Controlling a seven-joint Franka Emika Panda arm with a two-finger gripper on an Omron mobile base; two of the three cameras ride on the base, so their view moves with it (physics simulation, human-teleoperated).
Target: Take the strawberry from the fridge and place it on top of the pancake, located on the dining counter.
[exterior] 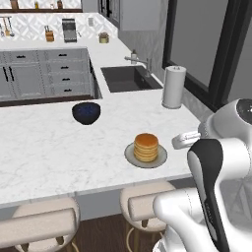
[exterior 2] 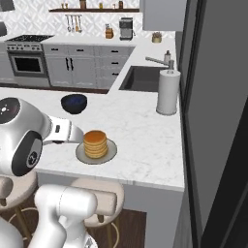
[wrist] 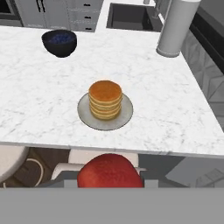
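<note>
Deep-red strawberry held low in the hand view, short of the table edge, golden-brown pancake stack upright on a round grey plate, near the front edge of the white marble table

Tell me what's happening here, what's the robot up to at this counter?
The robot is at the dining counter with its gripper shut on the strawberry, seen close up in the hand view. The berry is short of the counter's near edge, not yet over the pancake, which sits bare-topped on its grey plate. A dark blue bowl and a paper towel roll stand farther back.
</note>
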